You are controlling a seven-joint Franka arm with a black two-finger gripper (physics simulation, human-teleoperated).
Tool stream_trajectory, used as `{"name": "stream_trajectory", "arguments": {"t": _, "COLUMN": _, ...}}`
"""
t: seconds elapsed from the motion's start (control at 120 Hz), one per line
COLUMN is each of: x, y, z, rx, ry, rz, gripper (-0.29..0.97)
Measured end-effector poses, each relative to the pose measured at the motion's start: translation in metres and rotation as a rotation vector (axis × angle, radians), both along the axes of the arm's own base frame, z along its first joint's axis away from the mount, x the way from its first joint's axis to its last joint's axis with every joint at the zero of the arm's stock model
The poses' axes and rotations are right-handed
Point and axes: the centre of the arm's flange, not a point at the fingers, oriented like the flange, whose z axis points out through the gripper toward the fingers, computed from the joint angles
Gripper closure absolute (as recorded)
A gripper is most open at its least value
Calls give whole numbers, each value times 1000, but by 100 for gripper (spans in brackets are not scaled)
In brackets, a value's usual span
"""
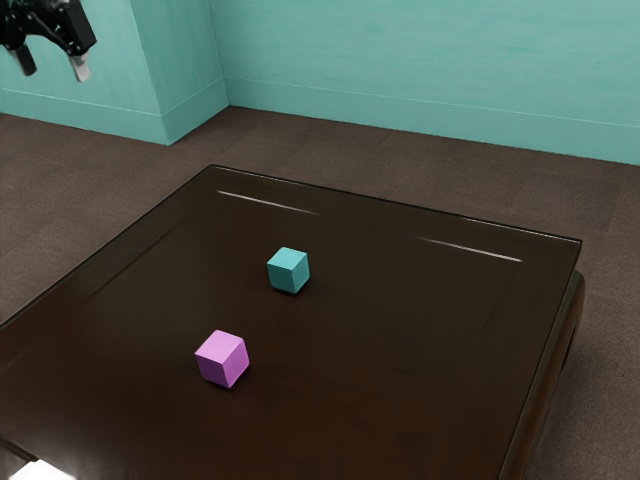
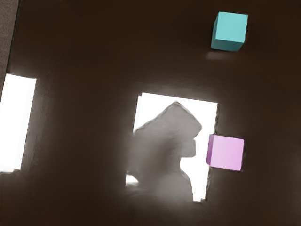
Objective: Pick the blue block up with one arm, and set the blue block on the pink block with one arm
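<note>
Far from table (image 1: 480,330) edges, blue block (image 1: 288,269) and pink block (image 1: 222,357) sit apart; jaws wide.

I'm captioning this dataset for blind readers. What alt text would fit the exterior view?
A blue block and a pink block sit apart on a dark glossy table, the pink one nearer the camera. The black gripper hangs open high at the exterior view's upper left, holding nothing.
</note>
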Motion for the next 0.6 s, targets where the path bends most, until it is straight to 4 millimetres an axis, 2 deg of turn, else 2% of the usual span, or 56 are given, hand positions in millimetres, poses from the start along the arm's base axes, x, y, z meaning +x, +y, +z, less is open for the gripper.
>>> {"name": "stream_trajectory", "arguments": {"t": 0.133, "x": 5, "y": -10, "z": -12, "rx": 5, "ry": 49, "rz": -13, "gripper": 0}}
{"name": "stream_trajectory", "arguments": {"t": 0.217, "x": 4, "y": -20, "z": -39, "rx": -1, "ry": 133, "rz": -37, "gripper": 0}}
{"name": "stream_trajectory", "arguments": {"t": 0.258, "x": 0, "y": -33, "z": -62, "rx": 4, "ry": 151, "rz": -101, "gripper": 0}}
{"name": "stream_trajectory", "arguments": {"t": 0.325, "x": -2, "y": -80, "z": -98, "rx": 24, "ry": 175, "rz": -276, "gripper": 0}}
{"name": "stream_trajectory", "arguments": {"t": 0.35, "x": -3, "y": -87, "z": -108, "rx": 29, "ry": 179, "rz": -319, "gripper": 0}}
{"name": "stream_trajectory", "arguments": {"t": 0.4, "x": 4, "y": -92, "z": -150, "rx": 17, "ry": 197, "rz": -425, "gripper": 0}}
{"name": "stream_trajectory", "arguments": {"t": 0.442, "x": 22, "y": -95, "z": -190, "rx": -1, "ry": 205, "rz": -518, "gripper": 0}}
{"name": "stream_trajectory", "arguments": {"t": 0.508, "x": 60, "y": -98, "z": -234, "rx": -16, "ry": 194, "rz": -647, "gripper": 0}}
{"name": "stream_trajectory", "arguments": {"t": 0.55, "x": 81, "y": -98, "z": -252, "rx": -17, "ry": 177, "rz": -719, "gripper": 0}}
{"name": "stream_trajectory", "arguments": {"t": 0.6, "x": 117, "y": -99, "z": -271, "rx": -12, "ry": 154, "rz": -801, "gripper": 0}}
